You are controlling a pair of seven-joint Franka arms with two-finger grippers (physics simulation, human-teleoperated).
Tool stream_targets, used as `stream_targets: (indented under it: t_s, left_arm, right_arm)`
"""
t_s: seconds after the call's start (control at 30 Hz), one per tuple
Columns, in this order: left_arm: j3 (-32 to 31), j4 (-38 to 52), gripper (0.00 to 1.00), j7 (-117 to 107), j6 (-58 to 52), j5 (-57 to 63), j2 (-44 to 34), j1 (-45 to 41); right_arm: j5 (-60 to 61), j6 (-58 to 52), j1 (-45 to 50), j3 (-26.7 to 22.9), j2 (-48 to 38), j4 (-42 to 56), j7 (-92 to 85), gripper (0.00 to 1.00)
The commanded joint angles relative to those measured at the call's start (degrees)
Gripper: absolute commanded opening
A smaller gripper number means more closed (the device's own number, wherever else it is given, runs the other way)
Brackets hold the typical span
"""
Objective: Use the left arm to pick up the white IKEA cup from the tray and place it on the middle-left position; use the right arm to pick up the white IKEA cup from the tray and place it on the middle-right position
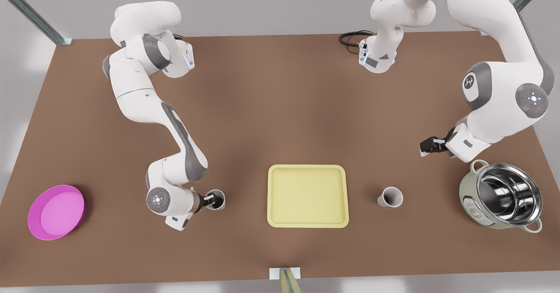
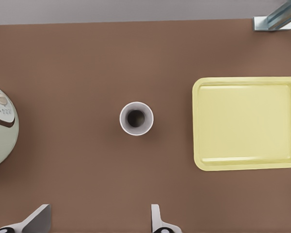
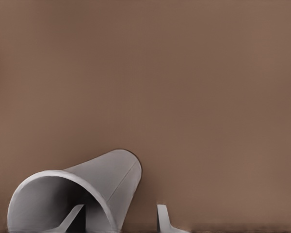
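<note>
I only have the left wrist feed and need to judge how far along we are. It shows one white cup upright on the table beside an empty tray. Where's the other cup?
Observer: The other cup is on the table, off the tray toward the front view's left, with the right gripper at its rim.
Operator: Is it clamped?
Observer: No. The right wrist view shows one finger inside the cup and the other outside, clear of the wall.
Operator: And my own gripper?
Observer: The left gripper hangs open above the table, well clear of your cup.
</note>
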Motion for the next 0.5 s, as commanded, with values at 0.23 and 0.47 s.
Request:
stream_targets:
  t_s: [0.23, 0.47]
  left_arm:
    - [0.0, 0.1, 1.00, 0.0, 0.0, 0.0, -0.1, 0.0]
    - [0.0, 0.1, 1.00, 0.1, -0.1, 0.0, -0.1, 0.0]
  right_arm:
    - [8.1, -20.8, -2.4, 1.0, -13.7, 0.5, 2.8, 0.91]
    - [-4.0, -18.0, -16.8, 1.9, -38.0, -23.2, -4.5, 1.00]
